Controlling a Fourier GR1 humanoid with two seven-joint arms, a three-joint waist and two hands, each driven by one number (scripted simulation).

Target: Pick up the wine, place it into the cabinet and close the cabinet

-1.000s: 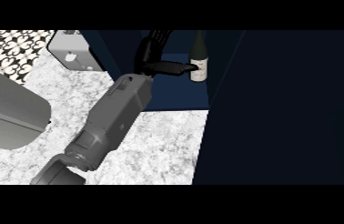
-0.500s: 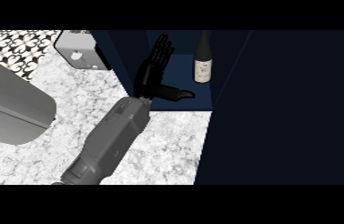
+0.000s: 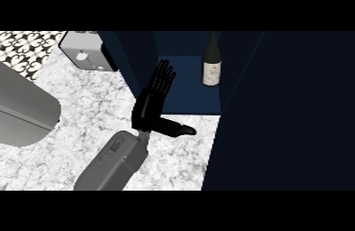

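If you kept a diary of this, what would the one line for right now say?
wine bottle: upright inside cabinet | hand: open, apart from bottle, at cabinet opening | door: not yet closed

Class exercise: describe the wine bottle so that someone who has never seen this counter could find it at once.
Start from the dark blue cabinet standing open at the back of the marbled counter. On its floor, near the right wall, the wine bottle stands upright. It is the only thing inside: dark glass, a pale label, apart from the open black hand.
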